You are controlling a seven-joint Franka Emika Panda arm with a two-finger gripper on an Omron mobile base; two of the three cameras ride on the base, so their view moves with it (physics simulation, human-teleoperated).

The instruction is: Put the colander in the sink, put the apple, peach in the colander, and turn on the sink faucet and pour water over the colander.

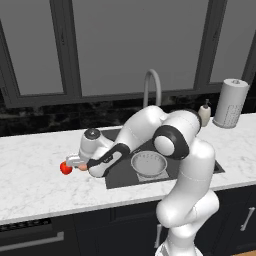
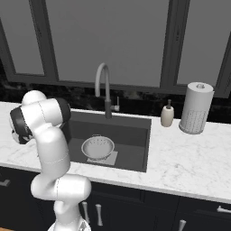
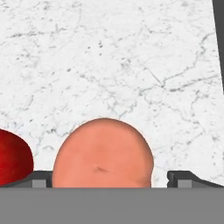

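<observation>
Reaching low over the tabletop (image 1: 35, 175) left of the sink (image 2: 135, 131), your pincer (image 1: 80, 165) is bracketing the peach (image 3: 103, 153) beside the apple (image 1: 65, 168), jaws apart, ungripped; colander (image 2: 97, 147) already sunk, you are next needing closure, then lift.

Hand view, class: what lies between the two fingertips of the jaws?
The peach lies there, filling most of the gap between the fingertips; a small space remains on one side. The apple sits outside that gap, on the marble counter.
</observation>
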